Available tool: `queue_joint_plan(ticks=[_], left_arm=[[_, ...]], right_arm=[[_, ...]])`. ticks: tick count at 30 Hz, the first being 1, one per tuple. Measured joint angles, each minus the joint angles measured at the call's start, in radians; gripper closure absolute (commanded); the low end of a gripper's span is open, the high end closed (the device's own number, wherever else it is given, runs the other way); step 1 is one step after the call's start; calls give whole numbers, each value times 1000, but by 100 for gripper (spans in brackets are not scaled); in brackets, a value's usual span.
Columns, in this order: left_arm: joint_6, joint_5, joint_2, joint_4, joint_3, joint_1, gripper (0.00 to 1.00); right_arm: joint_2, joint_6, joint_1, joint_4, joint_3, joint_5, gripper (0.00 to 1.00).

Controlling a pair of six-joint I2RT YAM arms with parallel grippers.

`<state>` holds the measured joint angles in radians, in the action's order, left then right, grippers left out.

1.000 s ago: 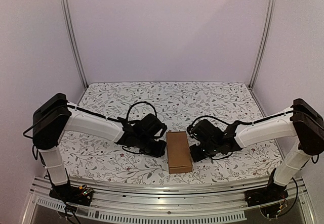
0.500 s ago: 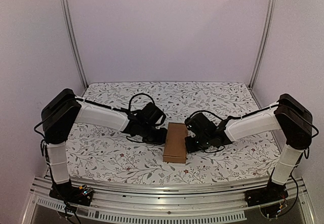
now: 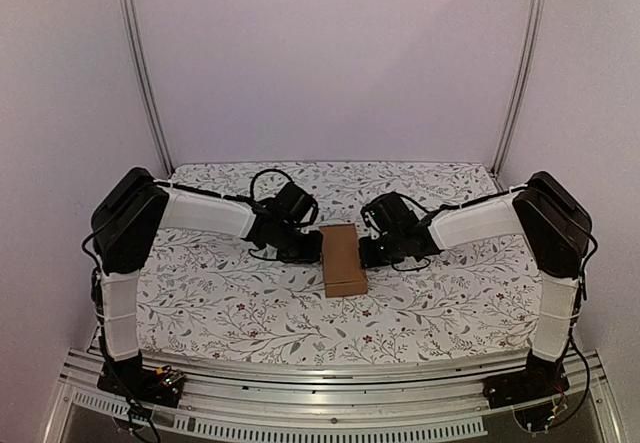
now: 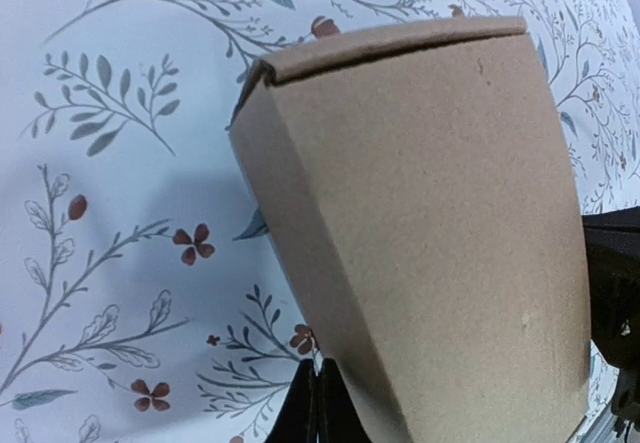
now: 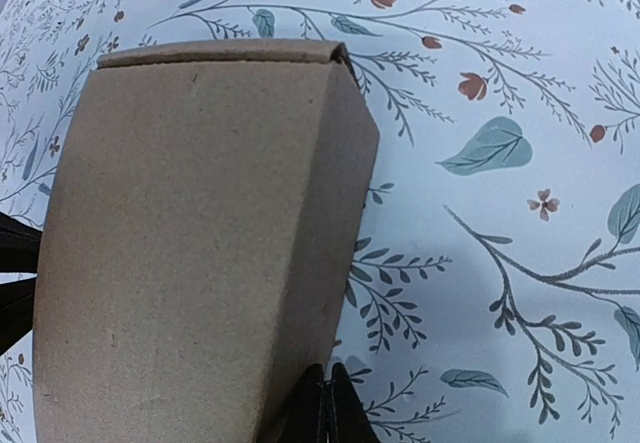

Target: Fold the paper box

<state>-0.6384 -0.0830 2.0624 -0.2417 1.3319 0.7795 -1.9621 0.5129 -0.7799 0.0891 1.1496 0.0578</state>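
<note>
The paper box (image 3: 343,259) is a closed, narrow brown cardboard box lying flat near the middle of the floral cloth. It fills much of the left wrist view (image 4: 440,223) and the right wrist view (image 5: 190,233). My left gripper (image 3: 312,250) is shut and empty, its tips (image 4: 322,403) against the box's left side wall. On the other side my right gripper (image 3: 366,253) is also shut with nothing in it, its tips (image 5: 327,408) at the foot of the right side wall. The two grippers face each other across the box.
A floral-patterned cloth (image 3: 220,303) covers the table. Pale walls and two metal uprights (image 3: 140,63) close the back and sides. A metal rail (image 3: 320,403) runs along the near edge by the arm bases.
Both arms have reached farther from their bases, and the box between them has slid away from the near edge toward the middle of the cloth. Both grippers stayed shut.
</note>
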Motion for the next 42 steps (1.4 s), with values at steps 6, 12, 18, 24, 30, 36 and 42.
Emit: queue_joint_plan(ticks=[6, 12, 18, 24, 30, 36, 42], left_arm=[[23, 15, 1, -35, 19, -39, 98], [60, 71, -12, -101, 24, -60, 71], [103, 142, -129, -165, 1, -61, 51], [143, 172, -270, -195, -12, -62, 30], [173, 196, -375, -242, -17, -62, 0], [217, 264, -521, -372, -13, -63, 0], [238, 309, -706, -477, 17, -69, 1]], right_arm=[[-12, -29, 29, 10, 24, -20, 89], [10, -61, 76, 28, -9, -11, 76], [136, -115, 107, 93, -76, 46, 55], [322, -163, 107, 144, -110, 115, 1], [476, -216, 107, 225, -116, 196, 1], [622, -259, 106, 394, -115, 352, 1], [795, -271, 107, 558, -52, 497, 1]])
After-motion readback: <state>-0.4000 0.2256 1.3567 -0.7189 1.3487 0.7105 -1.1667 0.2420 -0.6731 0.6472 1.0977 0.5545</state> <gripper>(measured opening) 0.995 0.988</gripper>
